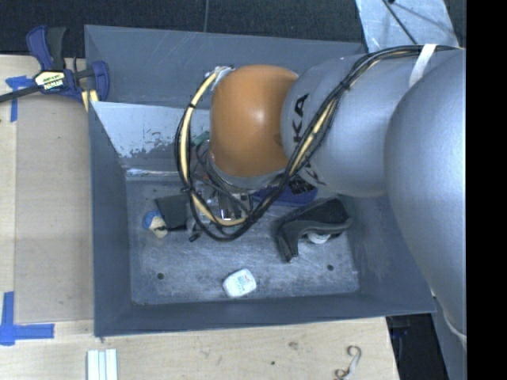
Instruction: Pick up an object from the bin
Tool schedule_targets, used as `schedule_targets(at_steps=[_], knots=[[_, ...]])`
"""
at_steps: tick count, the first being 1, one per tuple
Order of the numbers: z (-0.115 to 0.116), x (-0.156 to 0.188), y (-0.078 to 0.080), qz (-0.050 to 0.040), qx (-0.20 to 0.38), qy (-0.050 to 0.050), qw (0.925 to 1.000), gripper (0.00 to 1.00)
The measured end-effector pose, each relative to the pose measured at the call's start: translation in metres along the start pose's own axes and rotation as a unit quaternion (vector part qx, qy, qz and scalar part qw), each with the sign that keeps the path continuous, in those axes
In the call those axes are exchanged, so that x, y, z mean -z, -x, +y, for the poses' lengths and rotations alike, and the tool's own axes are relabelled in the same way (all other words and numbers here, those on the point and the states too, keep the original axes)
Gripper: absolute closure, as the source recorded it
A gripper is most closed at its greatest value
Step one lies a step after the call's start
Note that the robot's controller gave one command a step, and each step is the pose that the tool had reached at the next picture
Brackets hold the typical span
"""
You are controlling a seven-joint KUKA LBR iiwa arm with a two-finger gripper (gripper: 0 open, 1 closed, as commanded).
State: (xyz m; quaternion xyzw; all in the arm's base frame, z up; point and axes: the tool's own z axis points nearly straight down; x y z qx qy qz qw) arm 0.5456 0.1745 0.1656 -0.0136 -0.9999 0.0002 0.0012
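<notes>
My gripper (pixel 225 206) hangs low over the bin's middle, under the arm's orange cover and looped cables. Just to its left lies a small black block (pixel 172 209) with a blue and tan piece (pixel 153 223) at its near end. To the gripper's right a black curved tool (pixel 304 226) rests on the floor with a white round part (pixel 319 237) beside it. A blue thing (pixel 303 199) peeks out from under the arm behind that tool.
A small white rounded object (pixel 239 283) lies alone near the bin's front wall. The arm's thick grey body covers the bin's right and back part. The floor at the front left is bare.
</notes>
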Motion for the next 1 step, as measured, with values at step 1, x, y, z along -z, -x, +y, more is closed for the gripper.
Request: schedule_targets(at_steps=[1], knots=[[0.0110,0.0684,-0.0014,-0.0061,-0.004,0.002,1.0000,1.00]])
